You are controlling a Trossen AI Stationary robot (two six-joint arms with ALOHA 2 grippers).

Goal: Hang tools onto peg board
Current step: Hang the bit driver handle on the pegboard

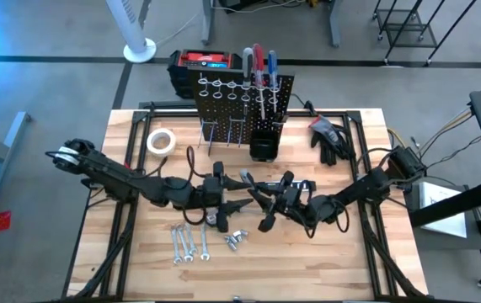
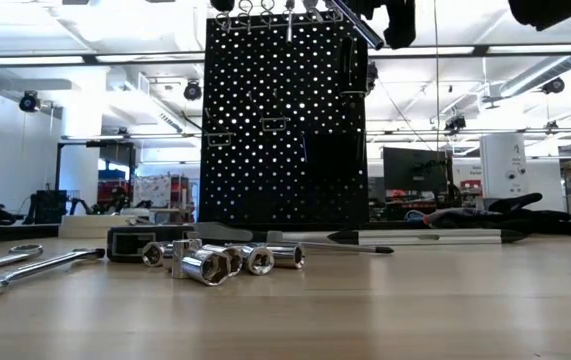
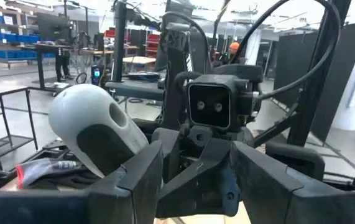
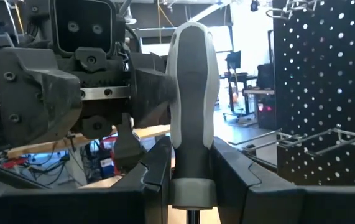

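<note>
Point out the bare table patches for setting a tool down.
Bare wood: the near strip in front of the wrenches and sockets, and the near right corner. Crowded: the middle, where both end effectors meet, and the far edge with peg board, tape roll, gloves.

Two dark, nearly black robot arms are built from slim jointed segments with rounded housings at each joint. Black cables loop loosely along both arms and away off the table edges. The left arm's base end carries a pale silver-white fitting. The left gripper (image 1: 238, 204) and right gripper (image 1: 258, 197) each end in two wedge-shaped, matte black fingers (image 4: 154, 163) with flat angular faces. Seen close, each wrist bears a boxy black camera housing with two small round lenses, and round screw heads dot the angular grey-black casing beside it.
</note>
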